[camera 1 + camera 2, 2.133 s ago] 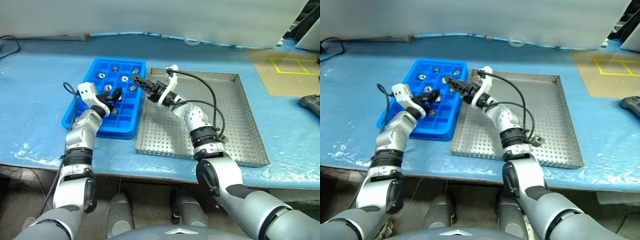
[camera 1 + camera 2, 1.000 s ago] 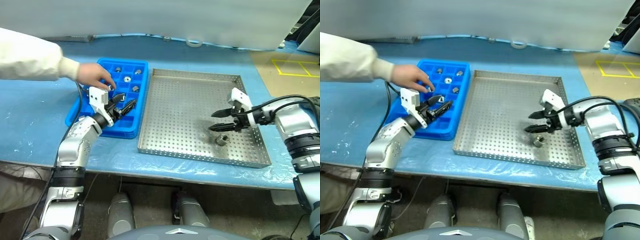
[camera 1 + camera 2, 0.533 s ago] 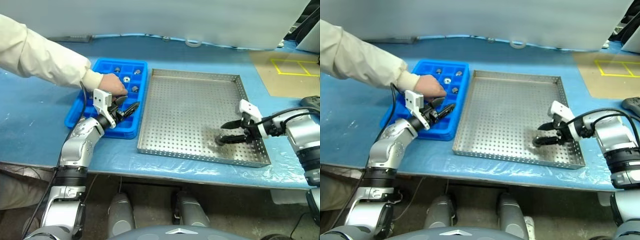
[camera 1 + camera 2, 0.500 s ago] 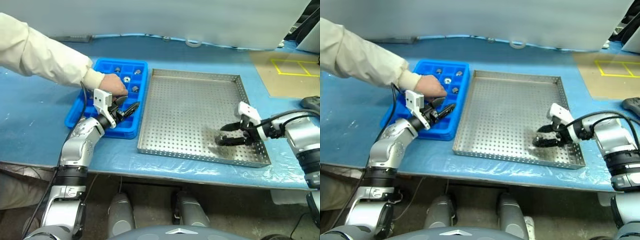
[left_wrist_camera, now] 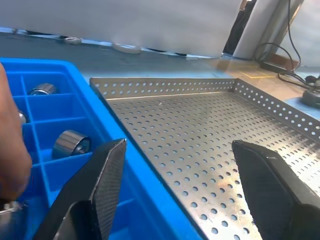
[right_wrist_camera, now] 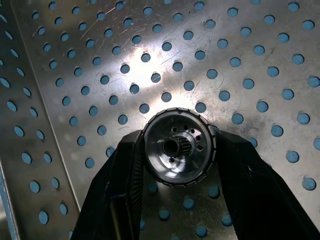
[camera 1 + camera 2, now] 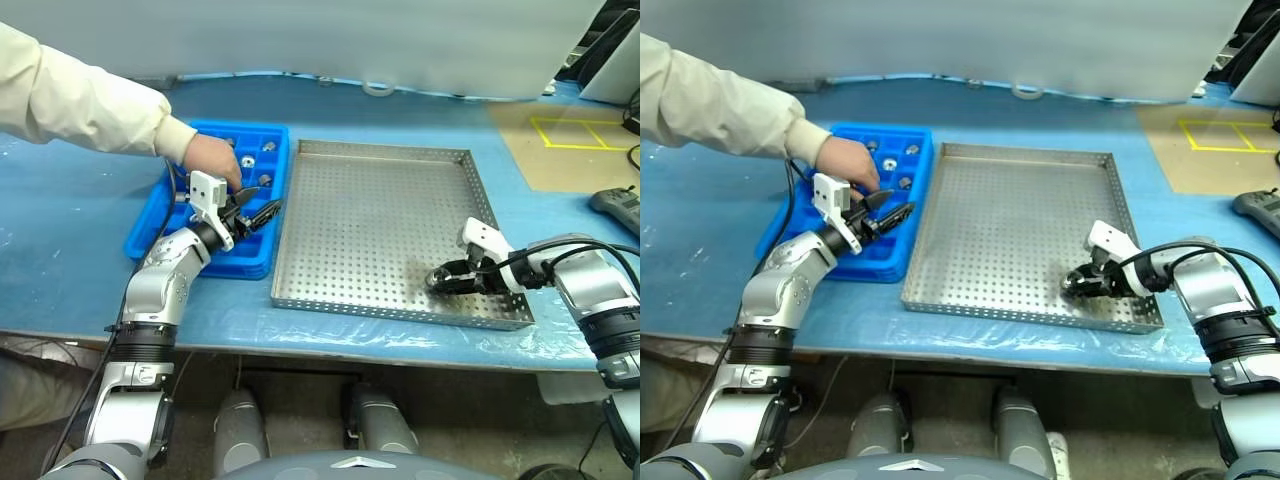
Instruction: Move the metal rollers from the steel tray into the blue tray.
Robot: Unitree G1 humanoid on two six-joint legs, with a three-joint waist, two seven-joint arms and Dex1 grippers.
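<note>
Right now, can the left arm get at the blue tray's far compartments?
Probably not cleanly: a person's hand sits in the blue tray just beyond the left gripper, whose jaws hang open over the tray's right edge.

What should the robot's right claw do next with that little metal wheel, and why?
Probably lift it straight up. The right gripper has its two fingers pressed on either side of the metal roller, which sits low over the steel tray. Lifting would clear the rim before crossing to the blue tray.

Blue table cover (image 7: 70,220), cream sleeve (image 7: 80,95), yellow table markings (image 7: 575,132), black controller (image 7: 618,205)
</note>
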